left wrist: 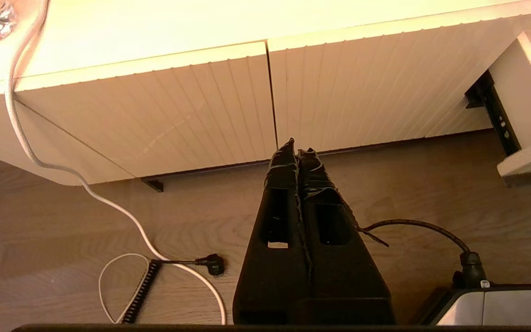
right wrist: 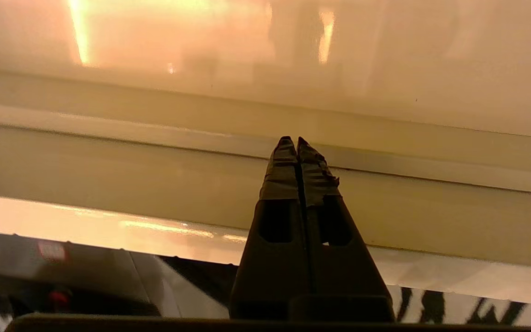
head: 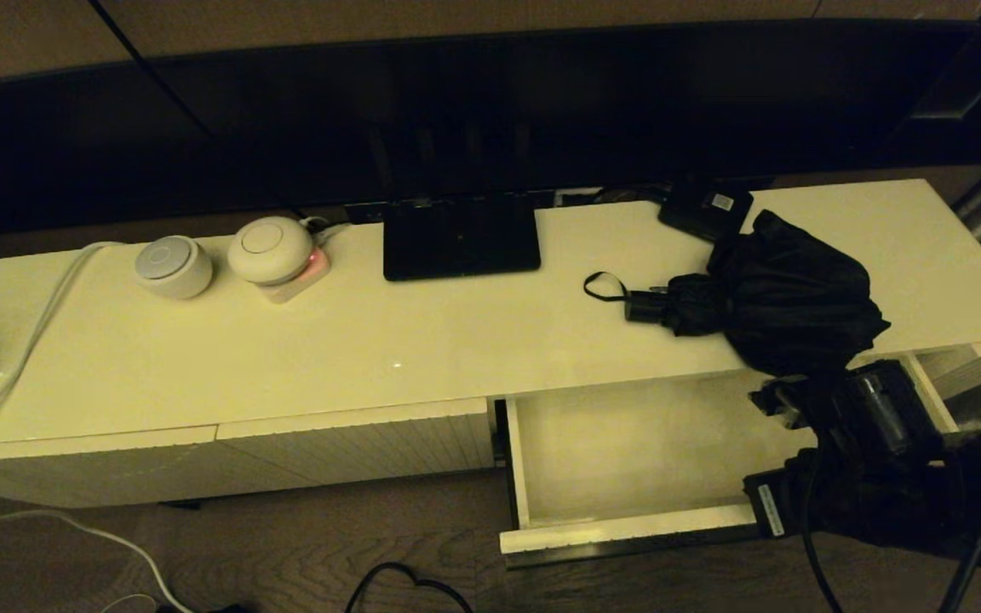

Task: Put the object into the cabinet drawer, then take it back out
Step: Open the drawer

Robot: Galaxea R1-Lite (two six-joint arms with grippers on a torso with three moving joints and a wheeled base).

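The black folding umbrella [head: 784,294] lies on the cream cabinet top [head: 371,340] at the right, its baggy canopy hanging over the front edge. Its short handle [head: 645,305] and strap loop [head: 603,287] point left. Directly below, the cabinet drawer [head: 627,443] stands pulled out with a bare pale interior. My right gripper [head: 767,398] is down at the drawer's front panel, and in the right wrist view it [right wrist: 297,140] is shut on nothing, facing pale drawer surfaces. My left gripper [left wrist: 297,144] is shut and empty, low above the floor before the ribbed fronts [left wrist: 155,115].
A small black box with a white label [head: 705,209] sits behind the umbrella. A black screen stand [head: 461,238], two round white devices [head: 174,266] [head: 271,249] and a white cable [head: 31,340] occupy the middle and left. More cables and a plug [left wrist: 212,265] lie on the wooden floor.
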